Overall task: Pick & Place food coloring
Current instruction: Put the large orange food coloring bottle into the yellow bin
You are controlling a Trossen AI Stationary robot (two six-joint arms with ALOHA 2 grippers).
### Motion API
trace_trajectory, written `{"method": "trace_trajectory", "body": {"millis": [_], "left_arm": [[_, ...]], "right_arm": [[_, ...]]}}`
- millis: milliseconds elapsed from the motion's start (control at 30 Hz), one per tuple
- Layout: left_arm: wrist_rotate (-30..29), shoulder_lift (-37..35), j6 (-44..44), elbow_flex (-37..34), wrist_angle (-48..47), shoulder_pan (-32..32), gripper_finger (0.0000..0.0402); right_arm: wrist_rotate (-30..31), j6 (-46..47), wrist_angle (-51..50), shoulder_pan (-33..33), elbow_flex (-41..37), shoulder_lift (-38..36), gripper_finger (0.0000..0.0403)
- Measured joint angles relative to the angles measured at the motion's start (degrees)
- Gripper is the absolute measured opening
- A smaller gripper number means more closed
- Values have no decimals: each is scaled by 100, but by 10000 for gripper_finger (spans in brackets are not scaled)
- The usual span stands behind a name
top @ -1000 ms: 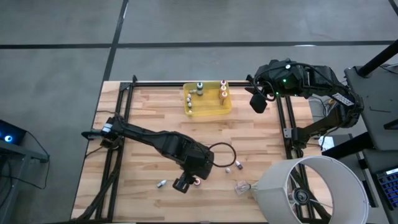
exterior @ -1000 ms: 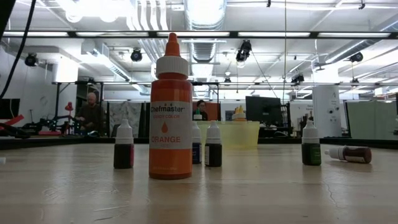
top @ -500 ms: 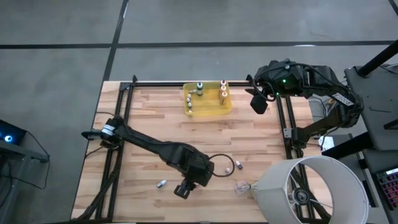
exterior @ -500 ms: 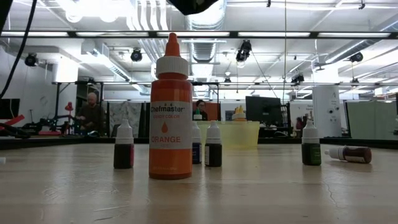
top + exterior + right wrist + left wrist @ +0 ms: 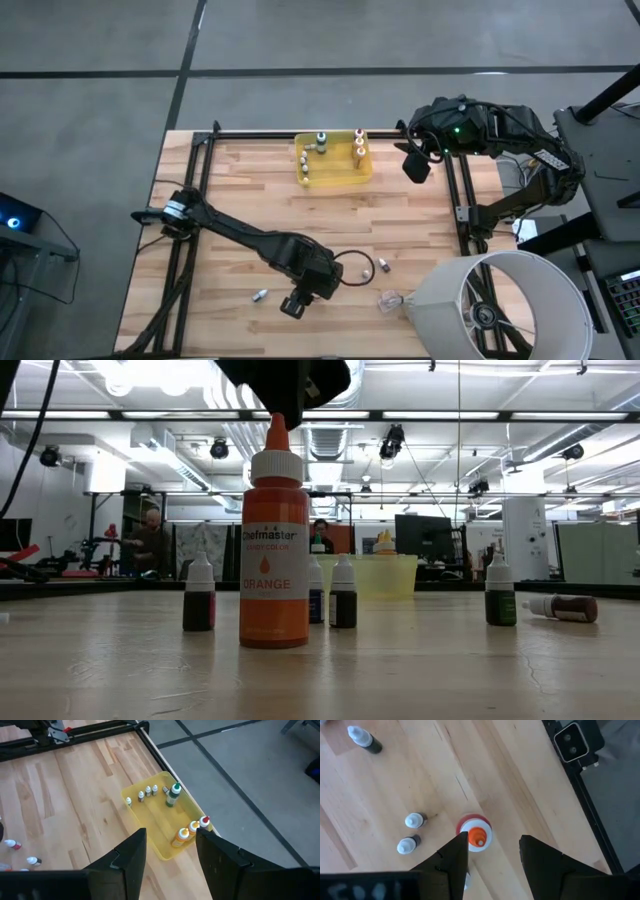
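Directly beneath the left gripper, orange food coloring bottle upright, gripper spread, holding nothing.

Both arms are basically all dark, matte black links with chunky rounded joints. The left arm has a small silver collar with a red dot near its base, and a thin black cable loops out beside its wrist. The right arm is bulkier where it's folded up, with a tiny green light glowing on top and a bundle of black cables trailing off. Up close, each arm's fingers are flat, angular black slabs with squared edges. The right arm's fingers look the same.
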Motion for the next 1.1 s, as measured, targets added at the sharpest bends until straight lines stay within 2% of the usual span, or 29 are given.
{"method": "trace_trajectory", "body": {"millis": [133, 433, 700, 1100], "left_arm": [[-27, 0, -19, -81, 124, 0, 156], [-204, -2, -38, -84, 127, 0, 213], [-418, -2, -4, -238, 334, 0, 215], [-352, -7, -21, -641, 904, 0, 215]], "right_arm": [[-2, 17, 0, 0, 0, 0, 164], [-2, 17, 2, 0, 0, 0, 164], [-1, 17, 2, 0, 0, 0, 164], [0, 15, 4, 0, 0, 0, 164]]}}
